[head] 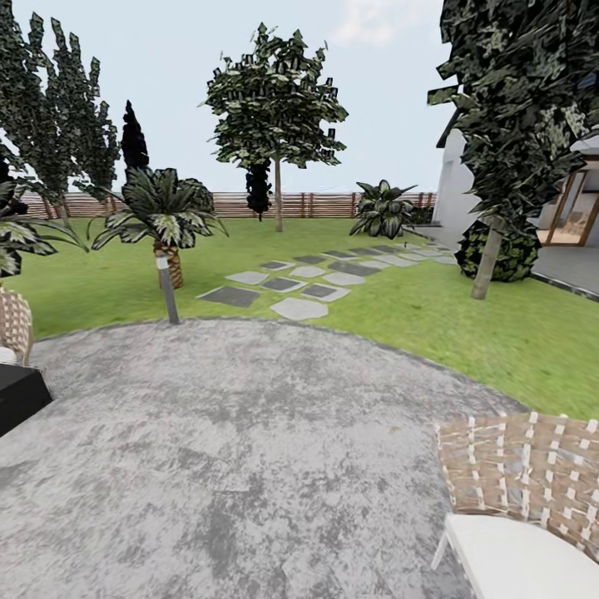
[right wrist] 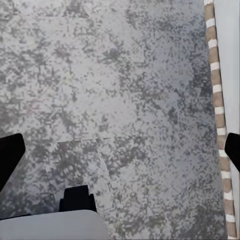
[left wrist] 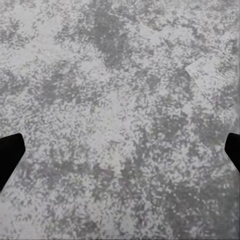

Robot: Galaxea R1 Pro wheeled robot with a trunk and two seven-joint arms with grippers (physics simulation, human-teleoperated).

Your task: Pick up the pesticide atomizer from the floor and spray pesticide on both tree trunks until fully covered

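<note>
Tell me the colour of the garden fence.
Brown, with horizontal slats; the fence shows best in the head view.

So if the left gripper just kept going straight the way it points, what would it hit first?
The mottled grey paving. The left gripper looks down onto it with open jaws and nothing between them; how far off the surface lies is unclear.

Ahead of us the grey paved circle (head: 241, 433) lies open up to the lawn (head: 466, 324). A woven chair (head: 524, 499) crowds our right, another chair (head: 12, 324) and a dark table (head: 17, 395) our left. A short lamp post (head: 167, 287) and a palm (head: 162, 220) stand at the paving's far edge.
</note>
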